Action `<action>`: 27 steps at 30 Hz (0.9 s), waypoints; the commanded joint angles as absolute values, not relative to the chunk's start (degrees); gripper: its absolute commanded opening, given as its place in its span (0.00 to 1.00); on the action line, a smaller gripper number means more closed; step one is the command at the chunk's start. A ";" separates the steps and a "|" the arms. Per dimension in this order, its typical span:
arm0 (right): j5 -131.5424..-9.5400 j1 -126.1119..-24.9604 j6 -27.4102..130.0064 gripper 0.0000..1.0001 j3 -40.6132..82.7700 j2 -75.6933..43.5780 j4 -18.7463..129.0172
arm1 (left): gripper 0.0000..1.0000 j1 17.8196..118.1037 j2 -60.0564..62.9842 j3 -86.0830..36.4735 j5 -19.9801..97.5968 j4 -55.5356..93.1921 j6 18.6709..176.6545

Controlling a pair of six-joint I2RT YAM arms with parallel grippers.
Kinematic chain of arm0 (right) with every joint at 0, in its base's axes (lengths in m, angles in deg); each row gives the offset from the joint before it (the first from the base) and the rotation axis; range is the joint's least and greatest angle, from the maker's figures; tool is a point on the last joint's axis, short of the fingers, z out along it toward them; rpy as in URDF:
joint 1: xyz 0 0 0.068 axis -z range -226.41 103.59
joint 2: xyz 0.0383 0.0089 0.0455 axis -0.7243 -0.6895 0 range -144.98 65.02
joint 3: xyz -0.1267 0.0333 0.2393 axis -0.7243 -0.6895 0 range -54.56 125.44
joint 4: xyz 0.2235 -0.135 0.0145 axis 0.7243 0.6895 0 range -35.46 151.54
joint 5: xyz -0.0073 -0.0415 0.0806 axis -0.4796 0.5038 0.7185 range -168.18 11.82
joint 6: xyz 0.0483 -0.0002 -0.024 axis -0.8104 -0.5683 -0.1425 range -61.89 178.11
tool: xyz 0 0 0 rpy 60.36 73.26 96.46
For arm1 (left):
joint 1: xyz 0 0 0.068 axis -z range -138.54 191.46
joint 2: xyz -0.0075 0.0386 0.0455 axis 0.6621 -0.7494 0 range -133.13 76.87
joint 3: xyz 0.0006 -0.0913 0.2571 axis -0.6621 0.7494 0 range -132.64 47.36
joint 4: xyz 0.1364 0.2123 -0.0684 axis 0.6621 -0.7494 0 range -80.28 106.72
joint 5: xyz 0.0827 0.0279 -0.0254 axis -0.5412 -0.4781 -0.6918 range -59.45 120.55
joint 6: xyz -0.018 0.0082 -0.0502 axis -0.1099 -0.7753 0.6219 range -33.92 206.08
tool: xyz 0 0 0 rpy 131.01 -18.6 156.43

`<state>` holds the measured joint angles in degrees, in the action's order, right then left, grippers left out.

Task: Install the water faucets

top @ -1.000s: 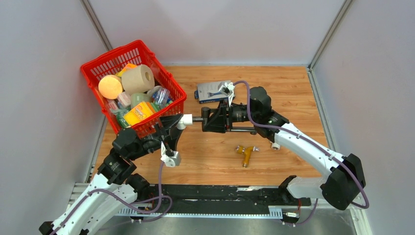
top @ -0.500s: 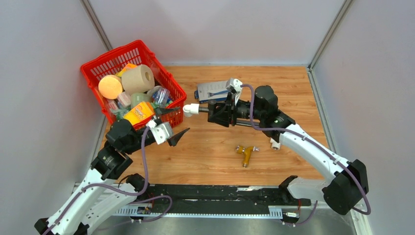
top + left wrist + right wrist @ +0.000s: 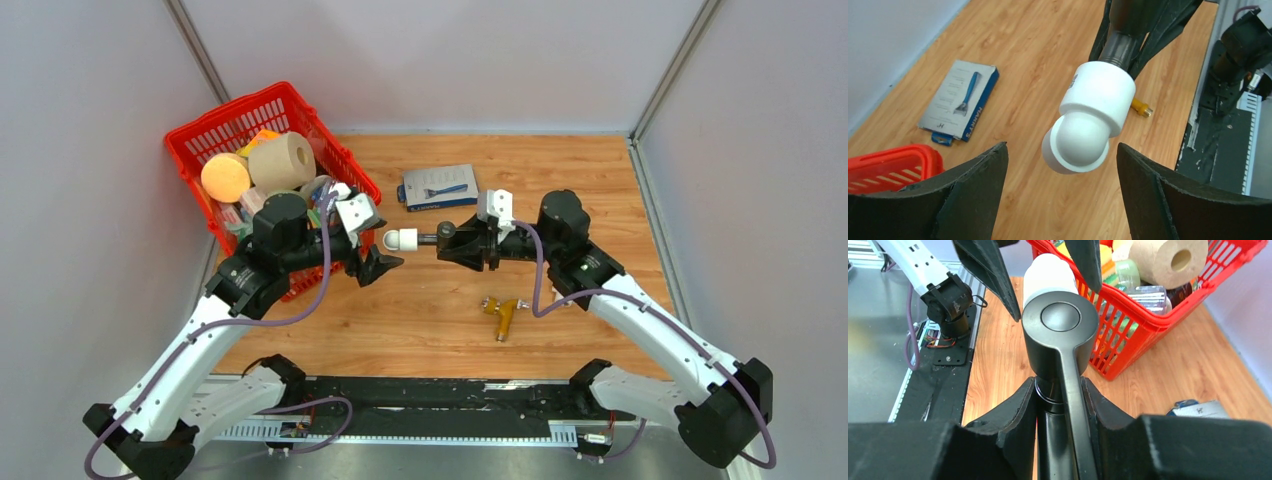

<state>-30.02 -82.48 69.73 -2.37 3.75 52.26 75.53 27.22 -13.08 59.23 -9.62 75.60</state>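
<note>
- One faucet held clear of the counter, near its middle, tube pointing to 9 o'clock.
- Right fingers clamped on its dark stem.
- White elbow sits on the tube's tip.
- Left fingers apart, flanking the elbow without contact.
- Basket at 10 o'clock; brass fitting at 5 o'clock.

There's one red basket with one toilet roll in it, plus one boxed razor. Then one dark faucet, one white elbow, one brass fitting.
</note>
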 commanded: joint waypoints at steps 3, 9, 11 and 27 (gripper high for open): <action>-23.96 -82.62 76.74 0.00 -1.82 7.37 47.25 | 0.86 74.86 27.56 -14.77 70.09 -8.94 69.93; -22.72 -82.62 77.27 0.00 -2.08 7.72 47.07 | 0.85 74.86 26.77 -14.51 75.19 -9.73 61.05; -22.46 -82.62 77.27 0.00 -2.00 7.72 47.16 | 0.83 74.86 26.42 -14.07 77.03 -9.38 59.46; -22.99 -82.71 72.72 0.00 -0.59 5.70 46.98 | 0.00 74.95 28.87 -9.42 75.21 -1.65 57.52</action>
